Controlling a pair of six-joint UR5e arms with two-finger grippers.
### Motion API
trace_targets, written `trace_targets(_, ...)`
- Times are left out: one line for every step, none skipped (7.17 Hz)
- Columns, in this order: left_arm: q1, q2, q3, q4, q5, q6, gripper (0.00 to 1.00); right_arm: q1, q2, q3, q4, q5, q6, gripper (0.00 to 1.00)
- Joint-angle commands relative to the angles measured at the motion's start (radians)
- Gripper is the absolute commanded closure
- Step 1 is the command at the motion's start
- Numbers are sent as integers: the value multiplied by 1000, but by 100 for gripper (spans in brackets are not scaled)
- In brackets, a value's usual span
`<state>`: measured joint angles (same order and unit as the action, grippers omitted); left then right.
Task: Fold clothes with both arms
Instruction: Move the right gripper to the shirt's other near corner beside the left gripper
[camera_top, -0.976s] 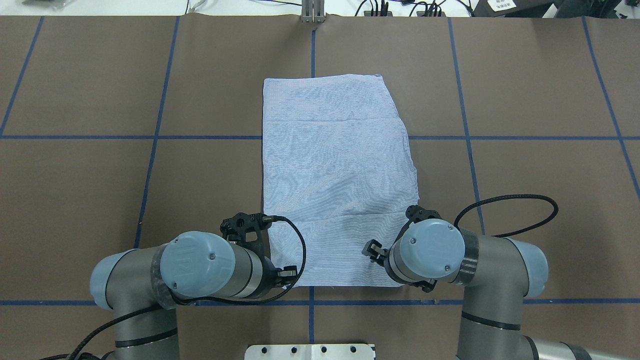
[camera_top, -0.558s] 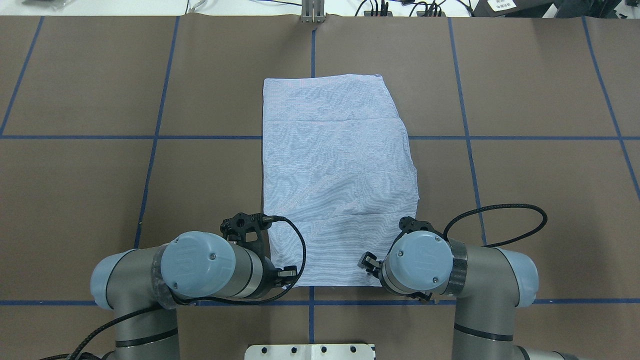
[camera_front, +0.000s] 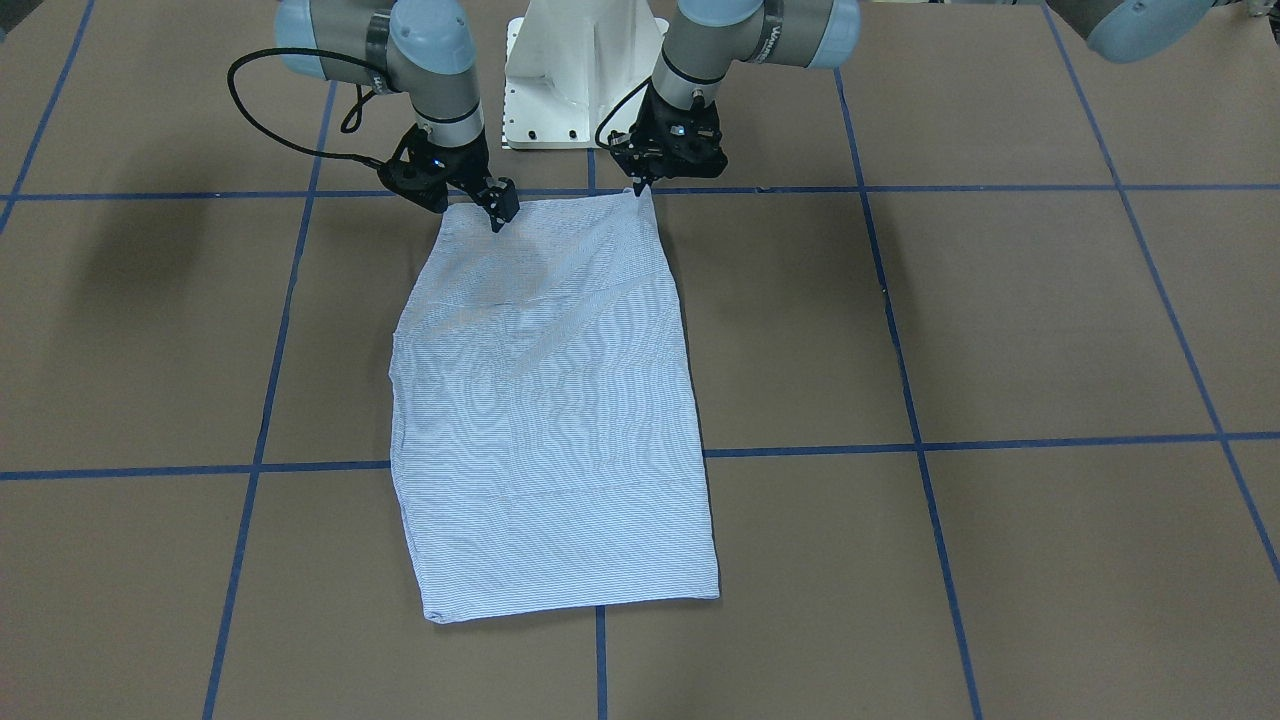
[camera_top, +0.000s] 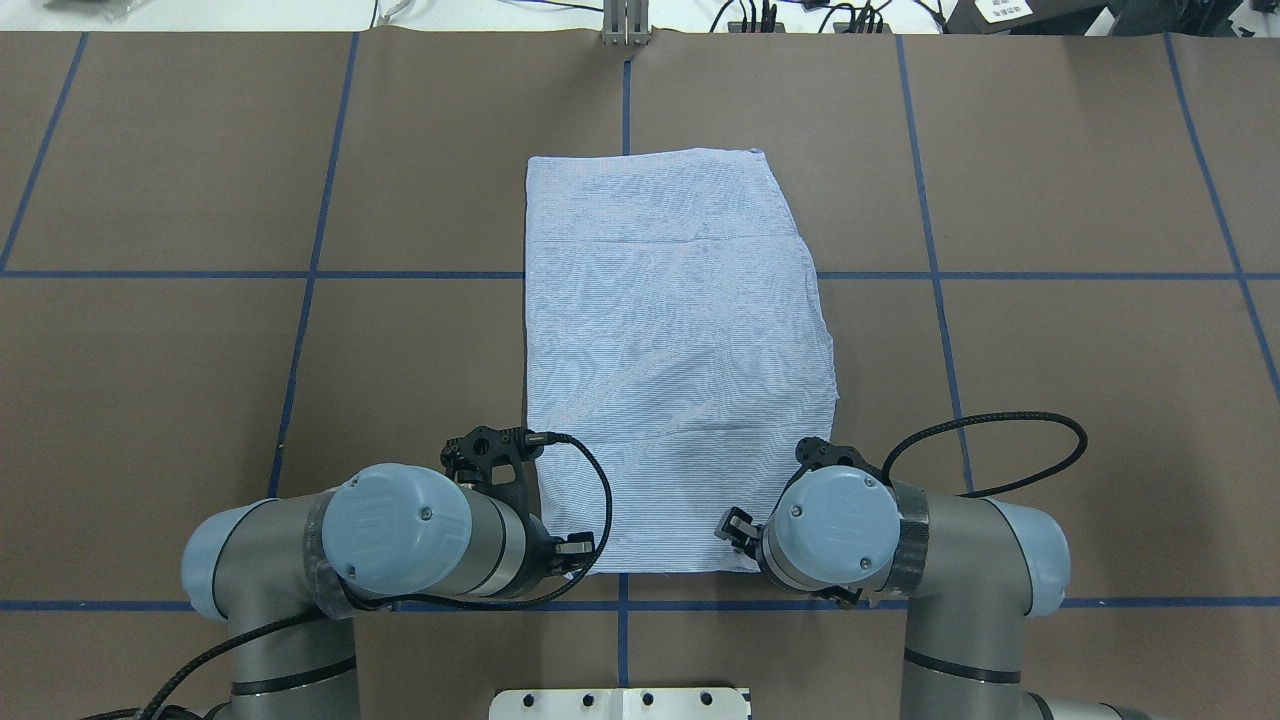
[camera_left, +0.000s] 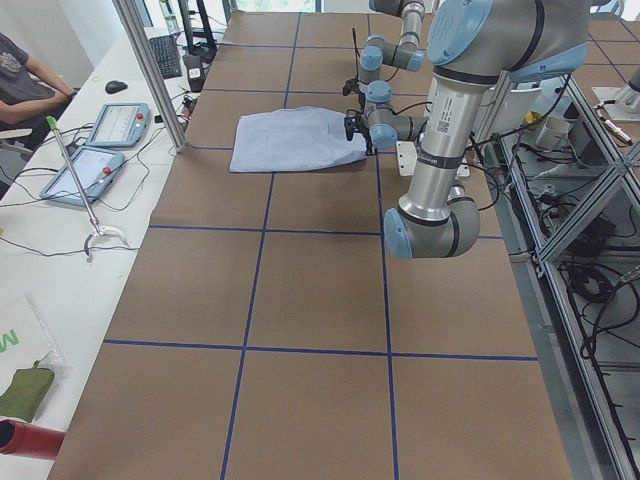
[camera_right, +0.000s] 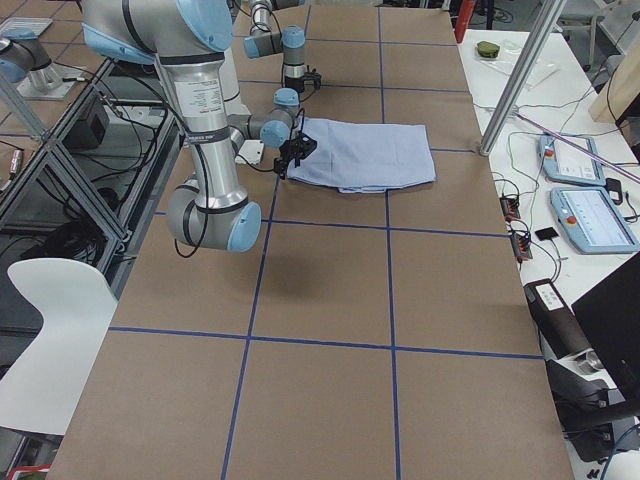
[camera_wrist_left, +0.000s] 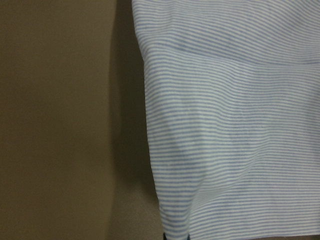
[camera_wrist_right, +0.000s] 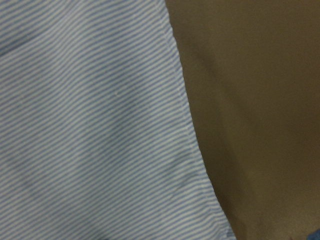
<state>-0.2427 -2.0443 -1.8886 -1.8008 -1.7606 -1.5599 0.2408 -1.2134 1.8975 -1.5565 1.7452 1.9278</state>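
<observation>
Brown table (camera_front: 1000, 330) with blue tape lines (camera_front: 900, 188) holds striped shirt (camera_front: 550, 420); shirt folded into long flat shape, lying in middle, right in front of robot; left gripper (camera_front: 640, 187) at one near corner of shirt, jaws pinched tight on cloth, corner pulled up into small peak; right gripper (camera_front: 497, 215) at other near corner, tip touching cloth edge; it is wide open and not gripping; from above, both grippers mostly hidden under left arm (camera_top: 400, 530) and right arm (camera_top: 840, 525); wrist views show only blurry stripes and table.
</observation>
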Motion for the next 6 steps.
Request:
trace_targets(0, 1, 0, 0, 1, 0, 100, 0, 0, -3, 3, 2, -1, 0)
trace_targets(0, 1, 0, 0, 1, 0, 100, 0, 0, -3, 3, 2, 0, 8)
trace_targets(0, 3, 0, 0, 1, 0, 100, 0, -1, -3, 3, 4, 0, 23)
trace_targets(0, 3, 0, 0, 1, 0, 100, 2, 0, 0, 3, 5, 0, 41)
trace_targets(0, 3, 0, 0, 1, 0, 100, 2, 0, 5, 3, 5, 0, 57)
trace_targets(0, 3, 0, 0, 1, 0, 100, 0, 0, 3, 3, 4, -1, 69)
